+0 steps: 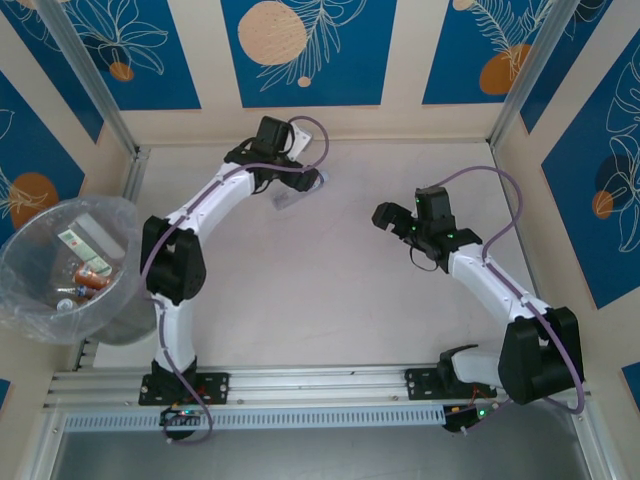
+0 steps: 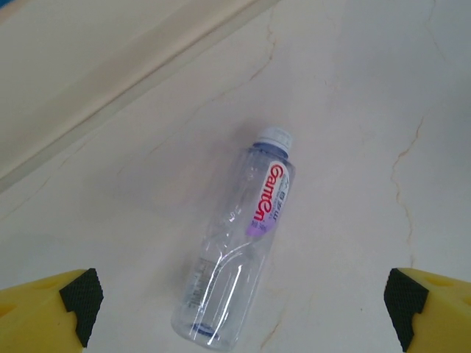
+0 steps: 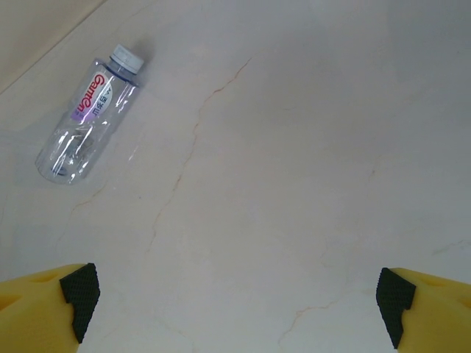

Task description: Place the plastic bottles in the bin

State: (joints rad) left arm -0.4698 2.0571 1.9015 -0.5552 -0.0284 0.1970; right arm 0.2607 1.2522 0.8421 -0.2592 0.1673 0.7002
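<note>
One clear plastic bottle [image 2: 239,243] with a white cap and a red-lettered label lies on its side on the table at the back, cap pointing away from my left wrist. My left gripper [image 2: 241,298] hovers open over its base end, apart from it, fingers [image 2: 77,298] wide on both sides. From above, the bottle [image 1: 285,200] peeks out beside the left gripper [image 1: 305,180]. My right gripper [image 1: 388,216] hangs open over bare table; its wrist view has the bottle [image 3: 88,118] far to the upper left. The bin [image 1: 30,300] off the table's left edge holds several bottles [image 1: 88,275].
Cream walls with aluminium posts [image 1: 95,85] close the table at the back and sides. The bin's crinkled bag overhangs the table's left rim. An aluminium rail [image 1: 320,385] with both arm bases runs along the near edge.
</note>
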